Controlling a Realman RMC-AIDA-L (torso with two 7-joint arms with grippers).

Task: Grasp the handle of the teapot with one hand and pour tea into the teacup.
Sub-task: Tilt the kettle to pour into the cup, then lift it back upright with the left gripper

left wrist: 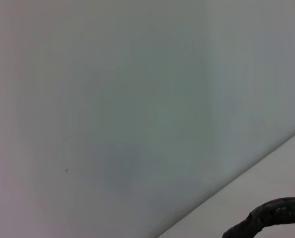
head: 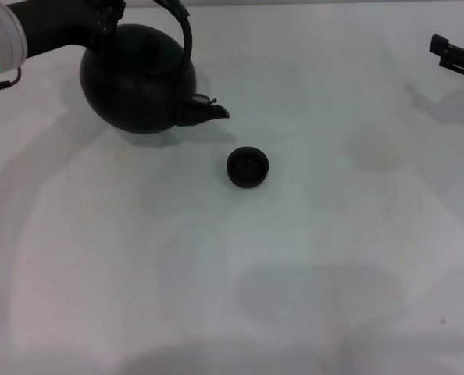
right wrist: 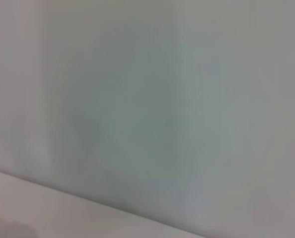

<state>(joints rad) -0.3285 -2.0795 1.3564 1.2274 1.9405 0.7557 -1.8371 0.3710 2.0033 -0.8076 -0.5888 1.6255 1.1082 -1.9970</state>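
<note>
The left gripper point(head: 130, 6) is up at the handle point(head: 187, 39), closed on it. The teapot point(head: 138, 78) hangs behind the teacup point(head: 248, 167), spout short of it; tipping now spills onto the table point(head: 333, 258).

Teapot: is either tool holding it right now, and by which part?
The left tool is holding the teapot by the top of the handle. The right tool holds nothing visible.

Pale white table point(head: 310, 258), soft grey shadows across it
</note>
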